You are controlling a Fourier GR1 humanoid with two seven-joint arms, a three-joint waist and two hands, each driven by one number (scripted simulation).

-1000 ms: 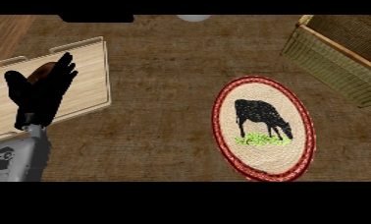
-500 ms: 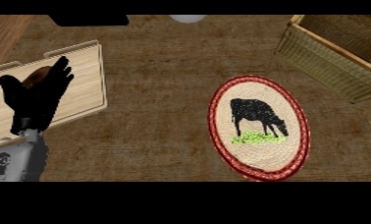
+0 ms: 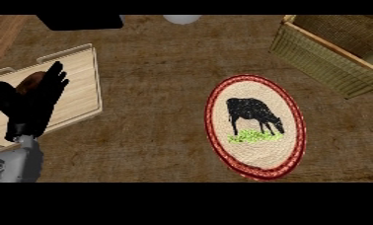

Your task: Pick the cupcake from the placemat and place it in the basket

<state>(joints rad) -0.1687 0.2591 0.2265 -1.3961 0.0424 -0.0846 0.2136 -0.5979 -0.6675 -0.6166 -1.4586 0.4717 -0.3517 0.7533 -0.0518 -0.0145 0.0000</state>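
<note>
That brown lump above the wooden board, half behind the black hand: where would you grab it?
Probably round its sides. The brown lump looks rounded and is held in the left hand, above the flat wooden board. The left hand, fingers straight, hides its lower part, so its full shape cannot be told.

The basket [image 3: 328,54] is cut off by the right edge. The board [image 3: 73,91] runs off the left edge, partly covered by the left hand [image 3: 33,103]. A brown item [image 3: 30,82] behind the hand is mostly hidden; its identity cannot be told. The white object [image 3: 182,18] is cut off at the top.
</note>
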